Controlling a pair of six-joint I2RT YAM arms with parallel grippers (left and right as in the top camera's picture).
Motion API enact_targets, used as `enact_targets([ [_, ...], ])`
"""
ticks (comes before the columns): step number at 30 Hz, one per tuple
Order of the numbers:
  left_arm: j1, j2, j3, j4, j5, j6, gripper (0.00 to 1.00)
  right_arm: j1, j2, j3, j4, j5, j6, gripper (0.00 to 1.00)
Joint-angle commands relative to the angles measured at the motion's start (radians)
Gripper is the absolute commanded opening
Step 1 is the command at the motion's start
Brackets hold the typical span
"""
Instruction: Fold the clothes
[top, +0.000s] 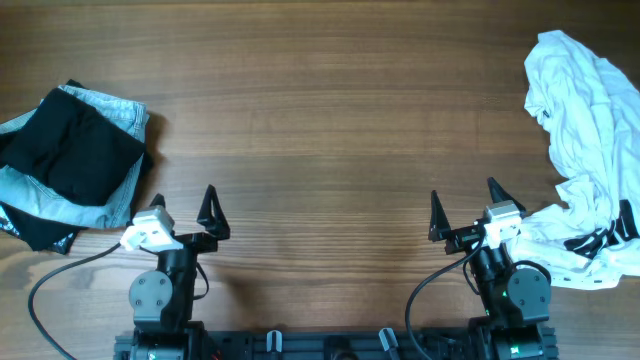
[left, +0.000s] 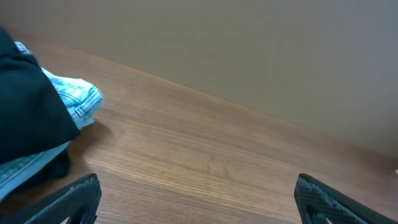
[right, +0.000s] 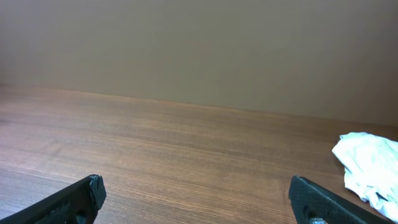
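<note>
The clothes lie in two heaps. At the left edge a folded black garment (top: 70, 160) rests on pale blue denim (top: 120, 110); the left wrist view shows the same black cloth (left: 28, 112) and denim (left: 78, 96). On the right sits a crumpled pile of white shirts (top: 585, 120), whose edge shows in the right wrist view (right: 367, 165). My left gripper (top: 184, 205) (left: 198, 186) is open over bare wood, right of the dark stack. My right gripper (top: 464, 195) (right: 196, 183) is open too, just left of the white pile. Neither holds anything.
The wooden table (top: 330, 110) stretches between the two heaps. A white piece with black stripes (top: 600, 240) lies at the bottom of the right pile, close to the right arm's base. A black cable (top: 60, 275) loops near the left arm.
</note>
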Motion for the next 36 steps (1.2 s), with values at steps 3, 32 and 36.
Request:
enact_targets([
  [3,0.008,-0.010,-0.006,-0.001,0.056,-0.002,1.00,0.006,-0.010,0.000,0.005,0.002,-0.019,1.00],
  [32,0.009,0.001,-0.006,-0.001,0.037,0.055,1.00,0.006,-0.010,0.000,0.006,0.002,-0.019,1.00],
  [36,0.008,0.001,-0.006,-0.002,0.048,0.232,1.00,0.006,-0.010,-0.001,0.006,0.002,-0.019,1.00],
])
